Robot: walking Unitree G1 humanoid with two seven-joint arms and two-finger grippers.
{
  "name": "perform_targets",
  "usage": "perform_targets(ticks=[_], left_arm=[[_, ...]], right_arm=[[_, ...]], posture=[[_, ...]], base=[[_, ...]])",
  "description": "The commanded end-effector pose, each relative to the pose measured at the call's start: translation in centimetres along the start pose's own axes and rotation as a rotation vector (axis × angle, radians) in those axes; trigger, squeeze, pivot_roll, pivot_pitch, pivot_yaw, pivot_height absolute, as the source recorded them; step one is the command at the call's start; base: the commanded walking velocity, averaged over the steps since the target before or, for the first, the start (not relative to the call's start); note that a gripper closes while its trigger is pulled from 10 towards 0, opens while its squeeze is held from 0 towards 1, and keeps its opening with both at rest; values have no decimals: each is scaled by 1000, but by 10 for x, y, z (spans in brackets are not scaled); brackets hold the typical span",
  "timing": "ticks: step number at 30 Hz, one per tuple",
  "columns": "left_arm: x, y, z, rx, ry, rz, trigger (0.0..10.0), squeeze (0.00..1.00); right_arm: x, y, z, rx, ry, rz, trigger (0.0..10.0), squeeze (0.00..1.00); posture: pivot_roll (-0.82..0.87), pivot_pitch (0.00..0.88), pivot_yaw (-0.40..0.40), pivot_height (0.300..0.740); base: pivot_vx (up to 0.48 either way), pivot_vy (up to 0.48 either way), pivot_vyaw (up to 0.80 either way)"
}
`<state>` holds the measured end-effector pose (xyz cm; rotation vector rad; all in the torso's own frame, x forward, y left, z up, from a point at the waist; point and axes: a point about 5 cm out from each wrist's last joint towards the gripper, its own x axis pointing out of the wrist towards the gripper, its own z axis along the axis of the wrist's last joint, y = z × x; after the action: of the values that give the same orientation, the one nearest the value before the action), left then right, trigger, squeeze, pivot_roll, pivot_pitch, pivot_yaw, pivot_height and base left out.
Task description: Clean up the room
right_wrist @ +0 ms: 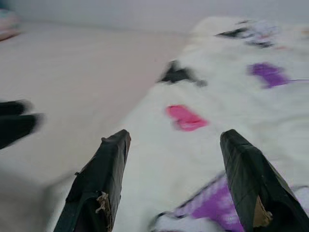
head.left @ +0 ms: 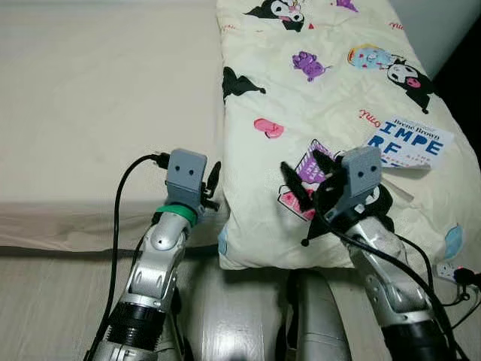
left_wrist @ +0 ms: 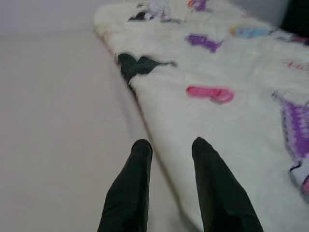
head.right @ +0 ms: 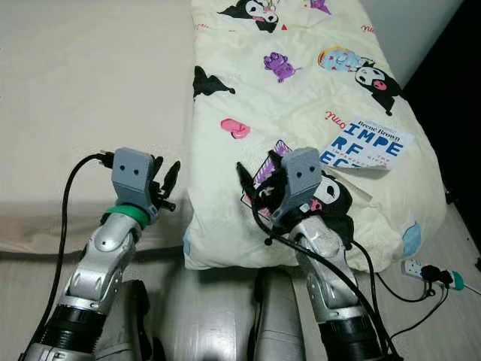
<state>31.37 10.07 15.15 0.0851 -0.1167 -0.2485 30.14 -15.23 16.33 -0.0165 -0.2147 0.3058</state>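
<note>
While both grippers gape, left gripper (head.left: 211,186) flanks blanket (head.left: 331,98) edge.

This is a bedroom in a home. A big bed (head.left: 90,113) with a plain cream sheet fills the left of the frame. A soft blanket (head.left: 331,98) with cartoon pictures lies on the right. A book (head.left: 409,143) rests on the blanket.
</note>
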Motion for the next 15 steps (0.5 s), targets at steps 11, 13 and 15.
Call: perform_targets(ticks=[11, 13, 15], left_arm=[[5, -13, 4, -41, 0, -31, 10000, 0], [6, -15, 3, -39, 5, -37, 10000, 0], [6, -16, 2, -38, 12, -43, 10000, 0]], right_arm=[[1, -5, -15, -52, -5, -71, 10000, 0], [1, -5, -16, -57, -8, -81, 10000, 0], [1, -6, -17, -59, -8, -90, 10000, 0]], posture=[[-45, 48, 40, 605], [-46, 50, 40, 610], [-48, 50, 40, 615]], base=[[0, 0, 0], [0, 0, 0], [0, 0, 0]])
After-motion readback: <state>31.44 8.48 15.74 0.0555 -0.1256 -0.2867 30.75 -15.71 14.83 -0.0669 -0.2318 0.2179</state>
